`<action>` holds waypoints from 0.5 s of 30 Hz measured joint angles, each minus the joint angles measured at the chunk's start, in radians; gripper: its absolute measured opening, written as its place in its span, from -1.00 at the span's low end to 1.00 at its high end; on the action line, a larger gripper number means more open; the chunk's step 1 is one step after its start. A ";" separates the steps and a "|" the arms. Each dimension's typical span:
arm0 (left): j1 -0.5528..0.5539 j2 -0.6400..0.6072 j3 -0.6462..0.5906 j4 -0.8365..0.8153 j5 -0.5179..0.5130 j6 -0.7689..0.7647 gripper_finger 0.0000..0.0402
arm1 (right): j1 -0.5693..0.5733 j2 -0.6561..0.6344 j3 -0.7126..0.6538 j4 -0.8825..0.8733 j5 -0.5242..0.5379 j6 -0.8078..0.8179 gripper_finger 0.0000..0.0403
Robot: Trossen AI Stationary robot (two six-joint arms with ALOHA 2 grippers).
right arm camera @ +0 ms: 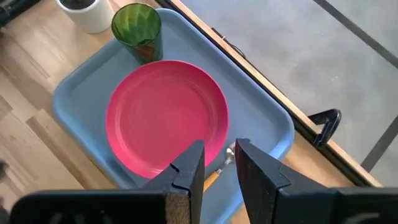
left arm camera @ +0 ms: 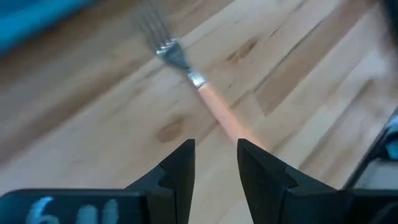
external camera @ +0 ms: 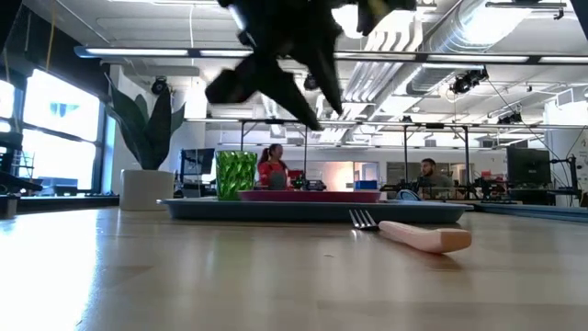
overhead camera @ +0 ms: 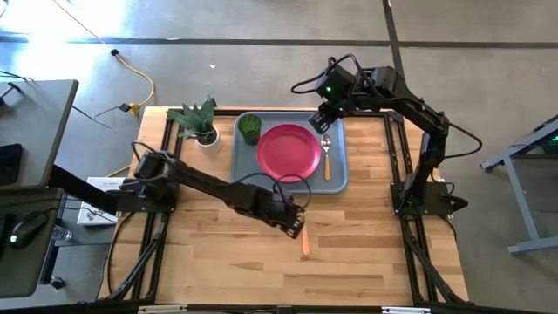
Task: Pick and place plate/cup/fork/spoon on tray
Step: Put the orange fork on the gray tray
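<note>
Left gripper: jaws parted and empty, hanging over the orange handle of the fork, at a slant to it; moving quickly.
Fork: flat on the bare table, just off the tray's near edge, tines pointing toward the tray; the one item not yet placed.
Right gripper: jaws apart, nothing between them, poised above the tray's far right part, over the spoon.
Spoon: on the tray, beside the plate.
Plate: centred on the tray.
Cup: far left corner of tray, near the potted plant.
</note>
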 joint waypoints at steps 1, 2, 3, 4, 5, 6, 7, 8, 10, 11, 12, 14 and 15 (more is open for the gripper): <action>0.001 -0.028 -0.001 -0.052 -0.003 0.039 -0.45 | 0.000 0.000 0.000 0.000 -0.002 0.013 -0.59; 0.001 -0.052 -0.002 -0.102 -0.008 0.080 -0.45 | 0.000 0.000 0.000 0.000 -0.003 0.031 -0.59; 0.002 -0.076 -0.001 -0.112 -0.011 0.115 -0.45 | 0.000 0.000 0.000 0.001 -0.003 0.042 -0.59; 0.003 -0.102 -0.001 -0.147 -0.016 0.148 -0.45 | 0.000 0.000 0.000 0.000 -0.004 0.057 -0.59; 0.003 -0.126 -0.001 -0.201 -0.024 0.184 -0.45 | 0.000 0.000 0.000 0.000 -0.010 0.073 -0.59; 0.006 -0.151 -0.002 -0.240 -0.031 0.212 -0.45 | 0.000 0.000 0.000 0.001 -0.021 0.091 -0.59; 0.007 -0.178 -0.002 -0.254 -0.033 0.237 -0.45 | 0.000 0.000 0.000 0.002 -0.037 0.103 -0.59; 0.007 -0.204 -0.002 -0.283 -0.038 0.266 -0.45 | 0.000 0.000 0.000 0.000 -0.057 0.121 -0.59; 0.014 -0.257 -0.002 -0.345 -0.049 0.328 -0.45 | 0.000 0.000 0.000 0.002 -0.095 0.150 -0.59; 0.014 -0.284 -0.002 -0.359 -0.053 0.351 -0.45 | 0.001 0.000 0.000 0.001 -0.115 0.167 -0.59; 0.018 -0.311 -0.001 -0.380 -0.058 0.374 -0.45 | 0.005 0.000 0.000 0.000 -0.127 0.184 -0.59; 0.023 -0.362 -0.002 -0.429 -0.079 0.413 -0.45 | 0.014 0.000 0.000 0.001 -0.130 0.216 -0.59; 0.027 -0.392 -0.001 -0.432 -0.091 0.430 -0.45 | 0.020 0.000 0.000 0.000 -0.130 0.230 -0.59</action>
